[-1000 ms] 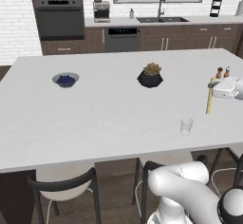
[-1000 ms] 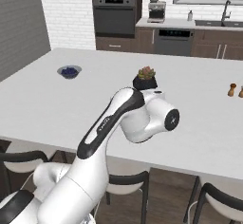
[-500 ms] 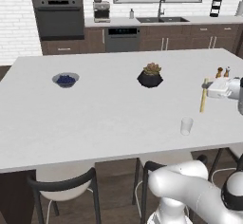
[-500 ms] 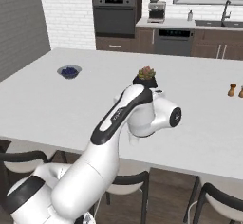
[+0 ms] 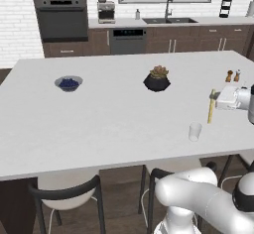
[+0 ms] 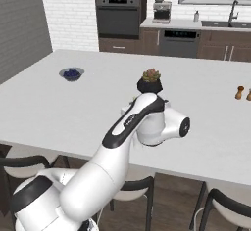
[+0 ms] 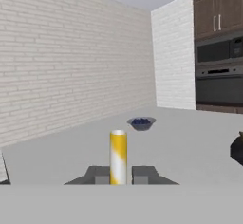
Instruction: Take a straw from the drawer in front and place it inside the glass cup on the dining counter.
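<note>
Pinched between the jaws, the straw (image 5: 211,107) hangs upright from the gripper (image 5: 214,97) at the dining counter (image 5: 99,124) right edge in the left base view, just above and right of the glass cup (image 5: 194,132). Right base view: the arm's elbow rises over the slab's near edge before the plant pot (image 6: 150,81). Hand view: fingers (image 7: 144,174) clamp the straw (image 7: 118,157); open counter stretches to a blue bowl (image 7: 141,122).

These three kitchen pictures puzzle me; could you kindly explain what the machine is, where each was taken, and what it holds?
It is a rendered white robot arm on a driving base. Two cameras ride behind it, left and right; the third sits on its hand. The gripper, jaws shut, holds an upright yellow straw over the white dining counter, just right of the small glass cup. Also on the counter: a potted plant, a bowl of blueberries, and salt and pepper shakers.
</note>
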### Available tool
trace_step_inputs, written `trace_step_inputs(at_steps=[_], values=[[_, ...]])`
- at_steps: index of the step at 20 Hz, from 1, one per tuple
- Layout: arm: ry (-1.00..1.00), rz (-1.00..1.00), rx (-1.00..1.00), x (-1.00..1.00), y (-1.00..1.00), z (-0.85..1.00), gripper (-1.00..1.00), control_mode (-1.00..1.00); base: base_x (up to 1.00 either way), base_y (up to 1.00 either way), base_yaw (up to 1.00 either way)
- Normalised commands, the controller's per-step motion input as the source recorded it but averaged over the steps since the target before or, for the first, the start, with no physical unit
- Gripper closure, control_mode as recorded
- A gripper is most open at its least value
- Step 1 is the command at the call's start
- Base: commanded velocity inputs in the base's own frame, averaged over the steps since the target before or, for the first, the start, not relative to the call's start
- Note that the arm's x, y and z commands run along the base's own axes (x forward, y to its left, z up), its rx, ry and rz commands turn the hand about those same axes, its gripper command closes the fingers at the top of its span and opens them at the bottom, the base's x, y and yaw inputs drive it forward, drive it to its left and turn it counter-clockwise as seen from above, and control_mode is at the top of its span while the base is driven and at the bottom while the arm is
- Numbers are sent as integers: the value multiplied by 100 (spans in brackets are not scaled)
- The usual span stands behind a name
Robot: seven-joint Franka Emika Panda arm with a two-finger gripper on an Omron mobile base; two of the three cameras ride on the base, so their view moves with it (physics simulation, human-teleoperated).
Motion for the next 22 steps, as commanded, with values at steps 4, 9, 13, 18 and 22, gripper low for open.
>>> trace_step_inputs(at_steps=[4, 9, 13, 18, 22], values=[[0, 1, 0, 7, 14, -25, 100, -100, 0, 0, 0], [0, 0, 0, 23, 9, -13, 100, -100, 0, 0, 0], [0, 0, 0, 30, 0, -13, 100, -100, 0, 0, 0], [0, 0, 0, 17, 0, -20, 100, -100, 0, 0, 0], [0, 0, 0, 8, 0, -24, 100, -100, 0, 0, 0]])
